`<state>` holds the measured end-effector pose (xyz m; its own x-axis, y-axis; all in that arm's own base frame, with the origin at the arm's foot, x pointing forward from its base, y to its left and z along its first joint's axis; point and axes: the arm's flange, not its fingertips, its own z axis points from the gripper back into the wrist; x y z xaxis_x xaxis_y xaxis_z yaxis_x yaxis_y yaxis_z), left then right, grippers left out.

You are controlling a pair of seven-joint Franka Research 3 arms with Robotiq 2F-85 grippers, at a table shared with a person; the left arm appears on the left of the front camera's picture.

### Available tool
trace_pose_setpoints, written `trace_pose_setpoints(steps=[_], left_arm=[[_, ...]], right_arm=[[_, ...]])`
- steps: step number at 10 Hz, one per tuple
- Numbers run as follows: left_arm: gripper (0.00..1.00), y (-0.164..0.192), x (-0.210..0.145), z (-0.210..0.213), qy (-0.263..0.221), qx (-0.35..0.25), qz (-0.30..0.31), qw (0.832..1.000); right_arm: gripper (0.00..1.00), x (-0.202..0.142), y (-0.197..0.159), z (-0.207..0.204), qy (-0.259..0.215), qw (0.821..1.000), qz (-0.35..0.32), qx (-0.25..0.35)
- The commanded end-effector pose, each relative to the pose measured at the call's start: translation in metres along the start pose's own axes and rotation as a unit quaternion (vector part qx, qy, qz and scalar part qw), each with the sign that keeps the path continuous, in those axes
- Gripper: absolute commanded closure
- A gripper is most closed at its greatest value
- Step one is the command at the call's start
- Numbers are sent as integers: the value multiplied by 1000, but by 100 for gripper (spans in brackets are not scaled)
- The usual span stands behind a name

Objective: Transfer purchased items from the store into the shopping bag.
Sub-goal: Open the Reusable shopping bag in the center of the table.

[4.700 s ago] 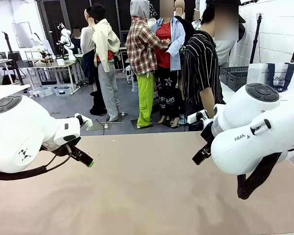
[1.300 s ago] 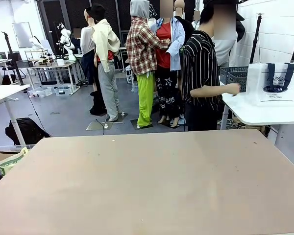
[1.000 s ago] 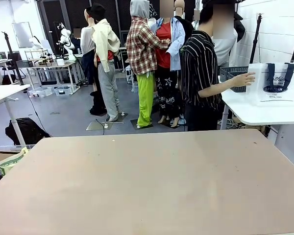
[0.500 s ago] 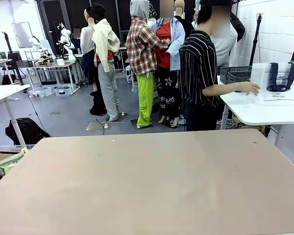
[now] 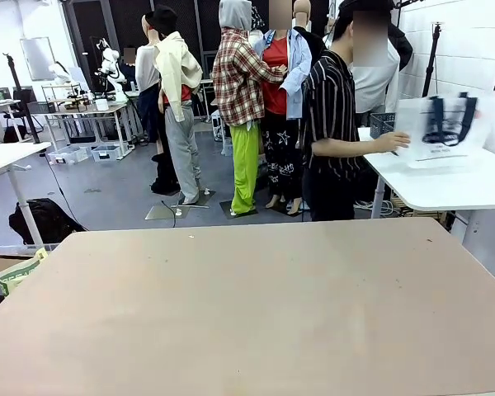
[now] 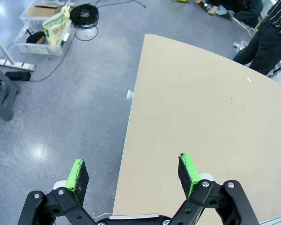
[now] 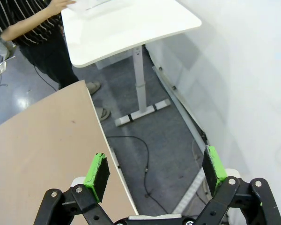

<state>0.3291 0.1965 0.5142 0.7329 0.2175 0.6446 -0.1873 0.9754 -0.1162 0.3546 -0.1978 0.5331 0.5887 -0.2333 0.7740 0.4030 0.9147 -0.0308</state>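
In the front view, a person in a striped shirt stands at the far right and holds the shopping bag (image 5: 442, 132), a whitish bag with dark handles, lifted and tilted above the white side table (image 5: 445, 188). A corner of the store (image 5: 382, 124), a dark lattice basket, shows behind the person's hand. The purchased items are hidden. In the left wrist view, my left gripper (image 6: 132, 171) hangs open over the left edge of the tan table (image 6: 201, 108), holding nothing. My right gripper (image 7: 154, 168) stands open and empty above the floor beside the tan table's right edge (image 7: 91, 122).
The tan table (image 5: 247, 305) lies bare in front of me. The white side table (image 7: 131, 23) stands beyond its far right corner, with cables on the floor between. Boxes and a cable coil (image 6: 84, 14) lie on the floor at the left.
The person reached for the bag, then lifted it off the white table and tilted it leftward. Both arms, in the front view 4.7 s ago, have left it.
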Motion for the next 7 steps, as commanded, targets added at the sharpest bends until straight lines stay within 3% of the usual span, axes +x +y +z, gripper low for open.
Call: trace_pose_setpoints(steps=[1,7], left_arm=[[0,4,-1,1,-1,3,-6,1000],[0,4,-1,1,-1,3,-6,1000]], right_arm=[[0,-1,2,-1,3,1000,7,-4],[0,-1,2,-1,3,1000,7,-4]])
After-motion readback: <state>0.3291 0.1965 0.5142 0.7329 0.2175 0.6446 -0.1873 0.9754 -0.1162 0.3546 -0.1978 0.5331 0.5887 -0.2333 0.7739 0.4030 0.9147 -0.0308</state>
